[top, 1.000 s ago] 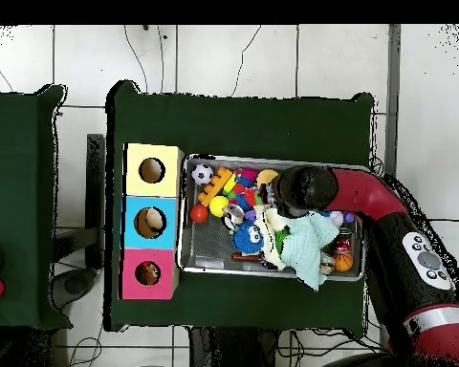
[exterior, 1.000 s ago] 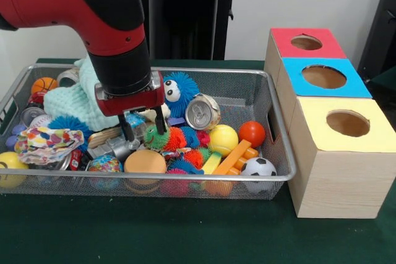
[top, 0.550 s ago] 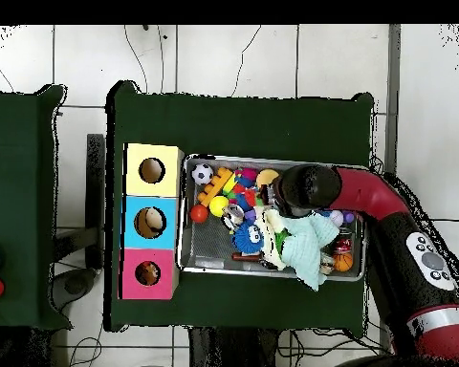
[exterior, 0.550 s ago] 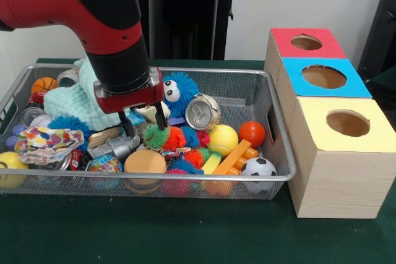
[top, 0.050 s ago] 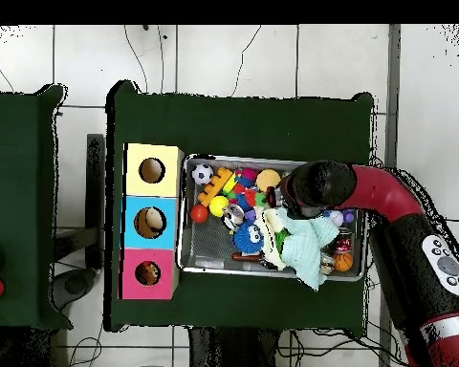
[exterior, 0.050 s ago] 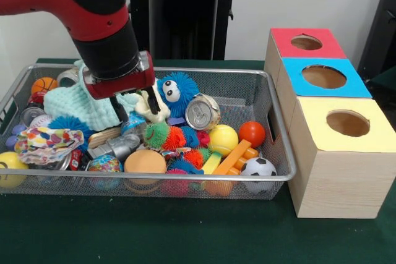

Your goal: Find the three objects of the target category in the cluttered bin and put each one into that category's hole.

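The gripper (exterior, 0.050 s ago: 134, 107) is held just above the clutter in the mesh bin (exterior, 0.050 s ago: 275, 153), fingers spread and nothing grasped, presumably for searching, while three holed boxes (exterior, 0.050 s ago: 331, 122) are lined beside it and a few cans, many spiky toys and several balls are counted inside.

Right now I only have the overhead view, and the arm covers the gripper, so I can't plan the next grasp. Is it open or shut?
Observer: In the front view the gripper is open, and nothing looks clamped between its fingers.
Operator: Is it buried in the clutter?
Observer: No. Its tips hang just above the toys, in front of the mint green cloth.
Operator: What lies closest under it?
Observer: A silvery metal object lies just camera-side of the tips, with a green spiky ball beside it.
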Tool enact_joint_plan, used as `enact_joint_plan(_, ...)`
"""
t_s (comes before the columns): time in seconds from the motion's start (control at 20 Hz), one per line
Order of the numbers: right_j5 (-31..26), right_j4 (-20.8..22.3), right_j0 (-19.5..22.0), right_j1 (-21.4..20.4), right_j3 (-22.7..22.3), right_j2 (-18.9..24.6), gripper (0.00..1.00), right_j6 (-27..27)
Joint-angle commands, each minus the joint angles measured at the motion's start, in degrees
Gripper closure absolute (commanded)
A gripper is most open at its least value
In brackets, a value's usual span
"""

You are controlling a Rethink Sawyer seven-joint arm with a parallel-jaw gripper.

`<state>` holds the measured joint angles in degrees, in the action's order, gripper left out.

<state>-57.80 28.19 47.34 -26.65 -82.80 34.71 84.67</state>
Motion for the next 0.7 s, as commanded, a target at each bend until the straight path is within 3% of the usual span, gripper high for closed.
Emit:
enact_joint_plan(0.05,-7.16,0.45,1.59,-0.69,-0.32,4.71,0.00,-18.90)
enact_joint_plan(0.7,-0.06,3.91,1.07,0.15,-3.30,3.73,0.00,-13.48)
